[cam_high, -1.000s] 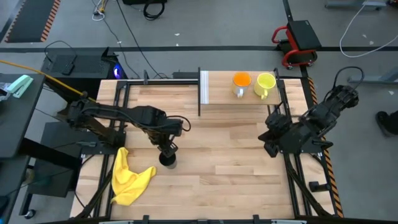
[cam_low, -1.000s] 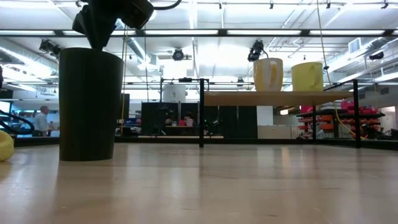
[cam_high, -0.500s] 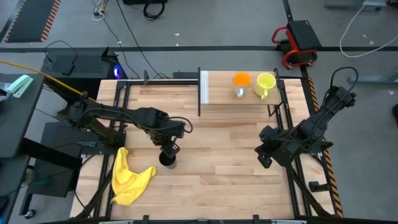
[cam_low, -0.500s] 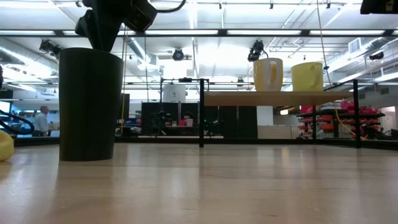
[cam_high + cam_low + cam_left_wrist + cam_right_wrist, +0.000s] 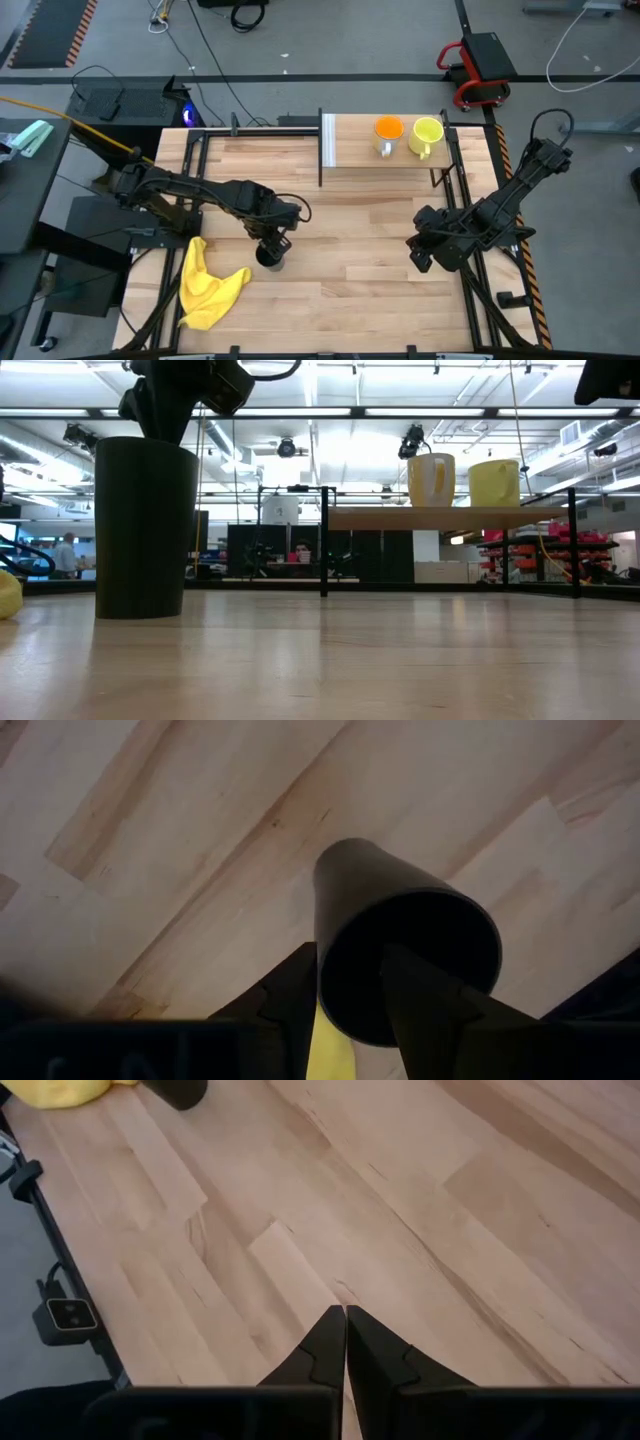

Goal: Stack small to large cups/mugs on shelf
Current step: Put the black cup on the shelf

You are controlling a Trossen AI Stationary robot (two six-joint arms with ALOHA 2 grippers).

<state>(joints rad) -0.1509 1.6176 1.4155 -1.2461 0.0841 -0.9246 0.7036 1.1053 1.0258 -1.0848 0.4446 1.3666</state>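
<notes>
The taller black cup (image 5: 269, 257) stands upright on its base on the tabletop, left of the middle (image 5: 143, 528). My left gripper (image 5: 273, 243) is right above it, open, pointing down. One finger (image 5: 420, 1005) is inside the cup's mouth and the other (image 5: 288, 1005) is outside the rim. The orange mug (image 5: 388, 129) and the yellow-green mug (image 5: 427, 131) stand side by side on the shelf (image 5: 360, 158). My right gripper (image 5: 421, 253) is shut, above bare wood at the table's right. My left gripper straddles the black cup's rim (image 5: 322, 935) from above. The inner finger stands apart from the wall. The outer finger lies close along the wall; whether it touches, I cannot tell. The cup stays upright on the table.
A crumpled yellow cloth (image 5: 208, 285) lies near the table's left near corner, beside the cup. The shelf's white end panel (image 5: 327, 140) and black posts (image 5: 323, 540) stand at the far edge. Open wood stretches between the two arms.
My right arm has swung out from the table's right edge, carrying its shut gripper toward the near edge and a little toward the left. The black cup has not moved.
</notes>
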